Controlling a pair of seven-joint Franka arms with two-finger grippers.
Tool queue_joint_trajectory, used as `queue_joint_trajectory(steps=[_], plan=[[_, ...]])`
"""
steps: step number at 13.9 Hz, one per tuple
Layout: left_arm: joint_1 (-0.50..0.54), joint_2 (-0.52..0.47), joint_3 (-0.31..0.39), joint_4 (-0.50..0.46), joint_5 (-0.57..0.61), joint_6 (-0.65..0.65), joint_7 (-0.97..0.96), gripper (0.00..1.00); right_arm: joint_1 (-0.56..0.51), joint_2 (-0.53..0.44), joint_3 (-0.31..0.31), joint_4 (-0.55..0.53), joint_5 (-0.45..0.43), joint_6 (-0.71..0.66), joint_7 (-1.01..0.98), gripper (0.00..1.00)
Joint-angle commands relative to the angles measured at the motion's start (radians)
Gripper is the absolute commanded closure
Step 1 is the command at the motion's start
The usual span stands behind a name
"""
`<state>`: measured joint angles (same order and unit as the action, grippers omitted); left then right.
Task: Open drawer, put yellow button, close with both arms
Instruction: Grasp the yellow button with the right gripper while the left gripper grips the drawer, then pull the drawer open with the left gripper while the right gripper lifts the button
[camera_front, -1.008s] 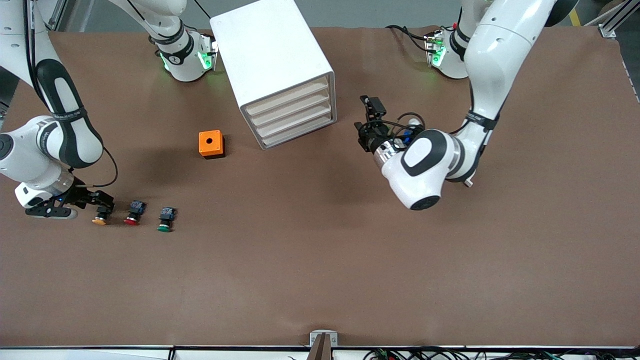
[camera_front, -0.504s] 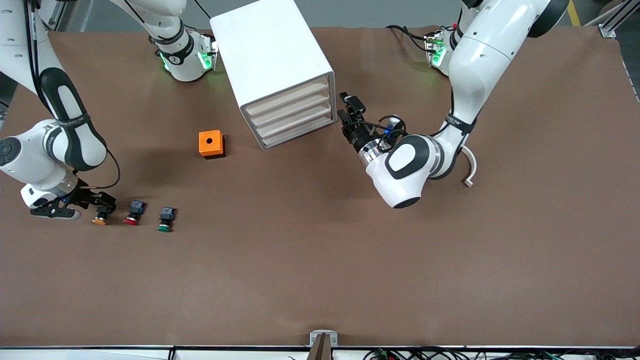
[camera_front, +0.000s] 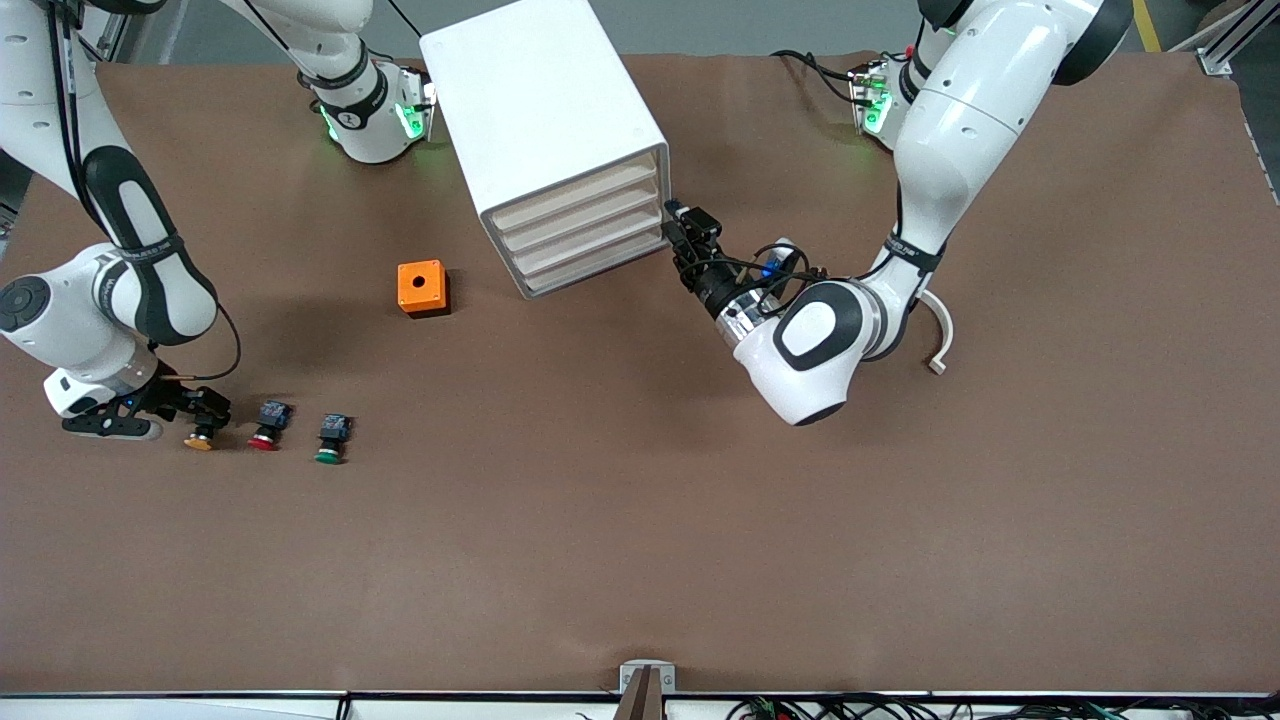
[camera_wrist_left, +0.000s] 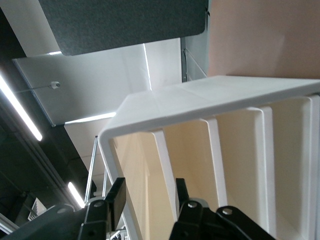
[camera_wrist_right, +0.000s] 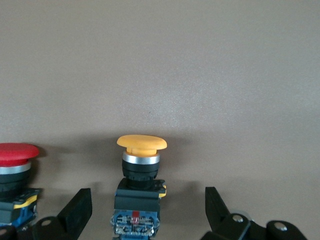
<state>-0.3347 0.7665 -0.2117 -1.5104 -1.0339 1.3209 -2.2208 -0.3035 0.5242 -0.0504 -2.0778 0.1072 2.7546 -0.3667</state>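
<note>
Left end effector (camera_front: 676, 232) has reached the drawer (camera_front: 575, 196), fingers narrowed.

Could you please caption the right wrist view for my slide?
Open right gripper straddles the yellow button lying on the brown table, red button beside it.

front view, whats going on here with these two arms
The left hand is at the cabinet, its fingers straddling the edge by the top drawer, which is not yet pulled out. The right hand sits low at the yellow button, open, with the button's body between its fingers but not gripped. The red button and green button stand beside it in a row, and an orange box lies nearer the cabinet.
</note>
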Motion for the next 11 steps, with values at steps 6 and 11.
queue_joint_trajectory(steps=[6, 11], plan=[[-0.061, 0.057, 0.000, 0.052, -0.061, 0.063, -0.042, 0.50, -0.008, 0.004, 0.017, -0.002, 0.063, 0.007, -0.023, 0.30], [-0.125, 0.056, 0.000, 0.044, -0.068, 0.063, -0.053, 0.50, -0.009, -0.006, 0.017, -0.030, 0.063, 0.019, -0.024, 0.86]])
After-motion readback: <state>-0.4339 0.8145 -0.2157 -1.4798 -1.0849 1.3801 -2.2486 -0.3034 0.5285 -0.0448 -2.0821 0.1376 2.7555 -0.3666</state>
